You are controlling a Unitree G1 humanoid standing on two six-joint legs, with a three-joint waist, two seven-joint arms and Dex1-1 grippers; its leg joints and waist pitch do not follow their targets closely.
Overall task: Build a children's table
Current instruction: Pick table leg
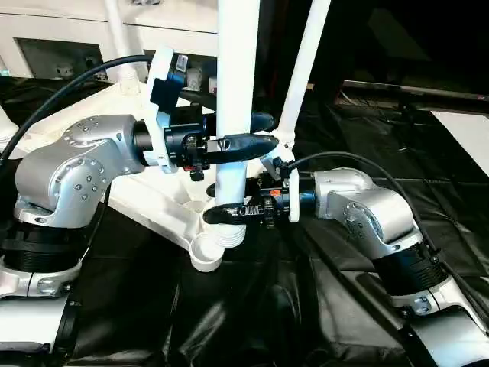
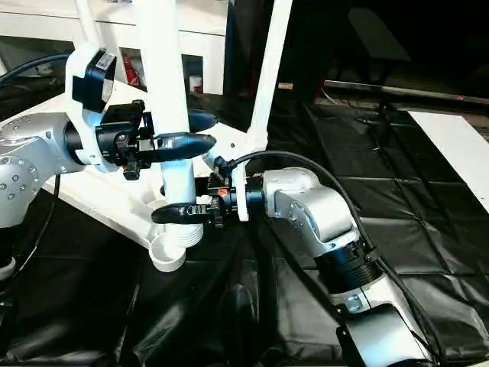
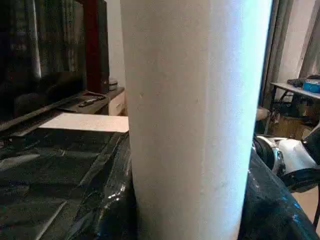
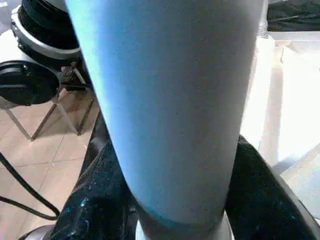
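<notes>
The small white plastic children's table lies upside down on the black-sheeted tabletop, with its ribbed underside facing up. A long white tapered tube leg stands upright at the near corner, just beside the empty round corner socket, and its threaded lower end sits at the table's edge. Another white leg stands already further away, slightly tilted.

The left tool holds the near leg from the left, its two black fingers pinching the tube higher up. The right tool comes from the right and has its fingers around the tube low down, near the thread; how firmly it presses cannot be told.

The leg looks light, stiff and hollow, but its smooth plastic surface is probably slippery, and the taper may let it slide in the grip. It seems best to hold it near the lower end, so that the thread can be guided straight into the socket without tilting.
</notes>
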